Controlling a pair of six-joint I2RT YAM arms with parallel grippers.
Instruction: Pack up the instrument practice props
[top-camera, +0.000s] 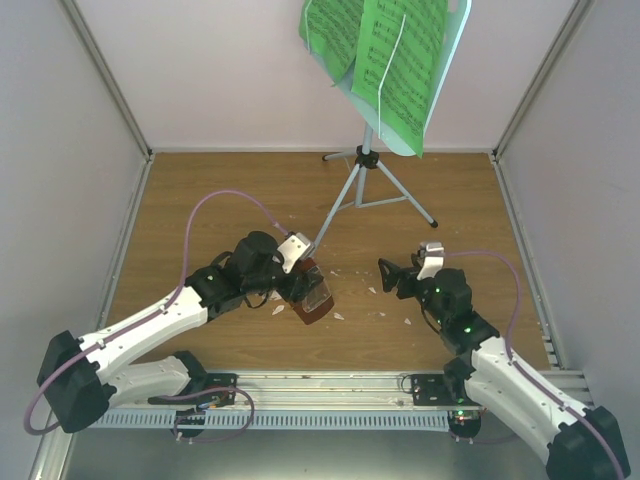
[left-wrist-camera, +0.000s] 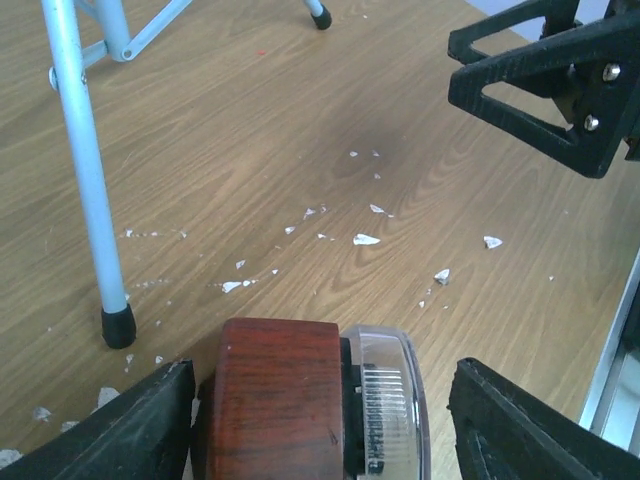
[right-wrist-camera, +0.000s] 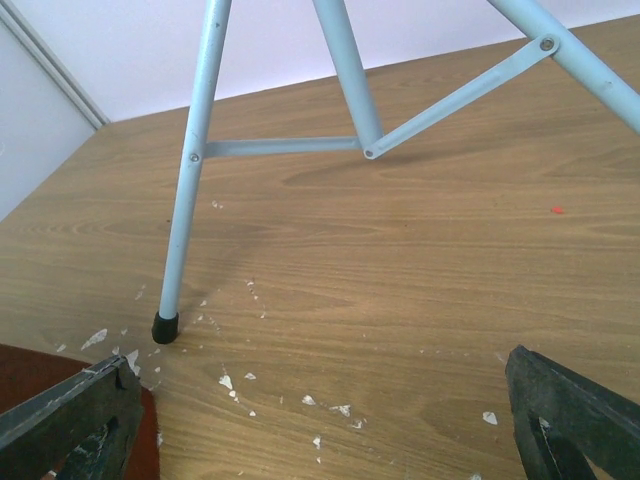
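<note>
Metronome (left-wrist-camera: 300, 400) stands upright on the wooden table (top-camera: 200, 190), near the front and left of centre, in between the fingers of the left gripper (left-wrist-camera: 320, 430). That claw stands wide, one finger close against the reddish-brown back, the other a sliver off the clear cover; nothing looks clamped yet. Right gripper (top-camera: 392, 275) fully spread, empty, hovering low, well apart from the metronome. Music stand (top-camera: 365, 185) upright at the back, green sheet-music pages (top-camera: 385, 50) on its desk, one rubber-tipped leg planted just beside the left claw. White crumbs (left-wrist-camera: 365, 239) scattered between the arms. Risks as I read them: the fingers would squeeze the metronome's top front to back, and the narrowing, slick clear cover could squirt out sideways or tip. A swing toward the back could catch that near leg and bring down stand and loose pages. Long axis runs upright, thickness across the jaw gap: wooden back points at the finger on the wrist view's left, clear cover at the one on its right.
</note>
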